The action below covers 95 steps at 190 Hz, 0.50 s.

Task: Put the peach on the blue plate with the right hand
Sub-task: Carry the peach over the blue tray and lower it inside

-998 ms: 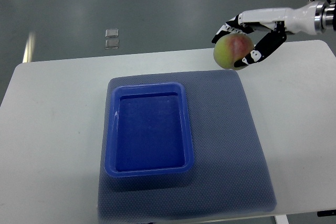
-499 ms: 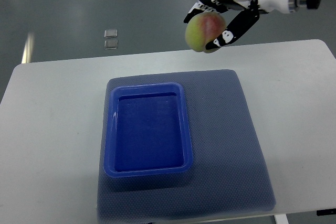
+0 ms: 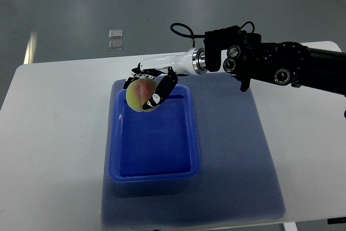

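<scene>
Blue plate (image 3: 154,171), really a shallow rectangular tray with a raised rim, sits on a grey-blue textured mat (image 3: 238,150) on the white table (image 3: 48,133); nothing lies on its floor. Peach (image 3: 141,94) is over the tray's far left corner, gripped in the right hand (image 3: 148,82), whose arm reaches in from the picture's right edge across the mat. Whether the fruit touches the tray floor or hangs above it cannot be told from this steep angle. Fingers (image 3: 159,91) are curled closed around the peach: white-and-black digits arch over its top and far side, one dark finger runs down its right flank. Peach is round, yellow-green at the left, blushing pink-red across the upper middle. Dark forearm housing with a looped cable shows behind the wrist. Two small pale squares (image 3: 115,39) lie on the grey floor beyond the table.
</scene>
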Each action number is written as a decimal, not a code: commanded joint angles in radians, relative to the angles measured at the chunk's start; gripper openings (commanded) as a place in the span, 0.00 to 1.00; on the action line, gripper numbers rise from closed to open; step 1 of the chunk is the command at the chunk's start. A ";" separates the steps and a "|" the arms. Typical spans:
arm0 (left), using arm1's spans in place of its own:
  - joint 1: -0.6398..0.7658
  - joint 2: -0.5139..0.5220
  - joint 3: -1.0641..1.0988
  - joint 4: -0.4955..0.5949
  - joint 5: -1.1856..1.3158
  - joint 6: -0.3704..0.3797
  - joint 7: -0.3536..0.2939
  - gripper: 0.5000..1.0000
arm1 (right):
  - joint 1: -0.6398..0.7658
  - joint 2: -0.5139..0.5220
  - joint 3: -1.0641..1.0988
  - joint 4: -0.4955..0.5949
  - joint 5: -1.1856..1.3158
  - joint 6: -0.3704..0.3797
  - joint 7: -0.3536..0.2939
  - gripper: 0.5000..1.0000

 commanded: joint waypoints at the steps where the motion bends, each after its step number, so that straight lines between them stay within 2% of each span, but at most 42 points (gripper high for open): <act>1: 0.000 0.000 0.000 0.001 0.000 0.000 0.000 1.00 | -0.049 0.054 -0.014 -0.029 -0.014 0.002 0.000 0.01; 71: 0.000 0.000 0.000 0.001 -0.001 0.000 0.000 1.00 | -0.136 0.131 -0.014 -0.121 -0.089 -0.004 0.002 0.11; 72: 0.000 0.000 0.000 0.001 -0.001 0.000 0.000 1.00 | -0.149 0.131 -0.014 -0.138 -0.110 -0.004 0.002 0.16; 82: 0.000 0.000 0.000 0.001 -0.001 0.000 0.000 1.00 | -0.149 0.131 -0.014 -0.138 -0.111 -0.004 0.002 0.16; 83: 0.000 0.000 0.000 0.002 -0.003 0.000 0.000 1.00 | -0.160 0.131 -0.014 -0.147 -0.127 -0.006 0.002 0.22; 88: 0.000 0.000 0.000 0.002 -0.003 0.000 0.000 1.00 | -0.163 0.131 -0.014 -0.147 -0.131 -0.006 0.003 0.25; 91: 0.000 0.000 0.000 0.002 -0.003 0.000 0.000 1.00 | -0.166 0.131 -0.014 -0.147 -0.132 -0.007 0.003 0.32; 95: 0.000 0.000 0.000 0.002 -0.003 0.000 0.000 1.00 | -0.166 0.131 -0.014 -0.147 -0.132 -0.007 0.003 0.32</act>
